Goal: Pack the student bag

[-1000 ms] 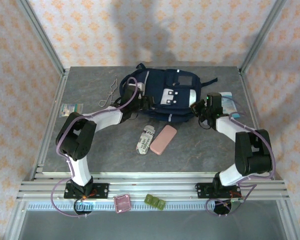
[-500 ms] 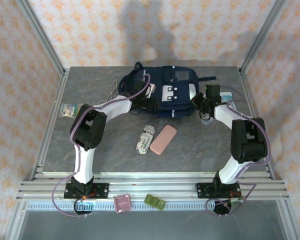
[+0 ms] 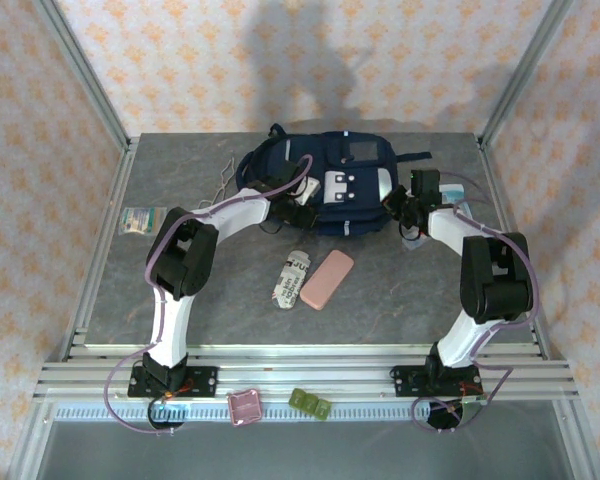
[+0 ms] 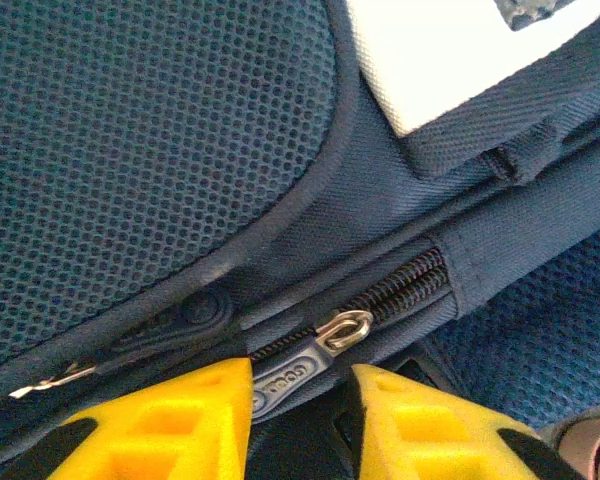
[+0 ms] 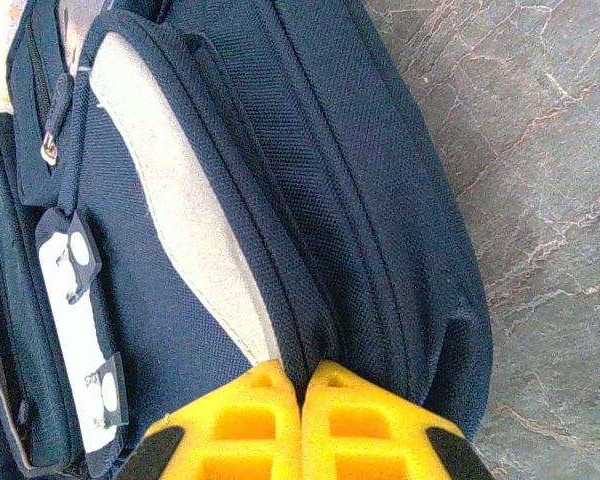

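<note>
Top external: bag (image 3: 350, 195) at far centre of table (image 3: 400, 300); left gripper (image 3: 302, 208) at its near-left edge, right gripper (image 3: 392, 205) at its right side.

Left wrist: left gripper (image 4: 300, 385) parted, either side of zipper pull (image 4: 292, 372) on bag (image 4: 130, 150).

Right wrist: right gripper (image 5: 302, 378) clenched on bag (image 5: 380, 200) seam.

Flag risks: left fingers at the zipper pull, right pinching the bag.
1. The zipper pull lies slantwise between the open fingers of the left gripper; closing may catch only its tip and slip.
2. The right gripper seems to pinch just a thin seam of the student bag; a zipper tug could pull it free and drag the bag.
</note>
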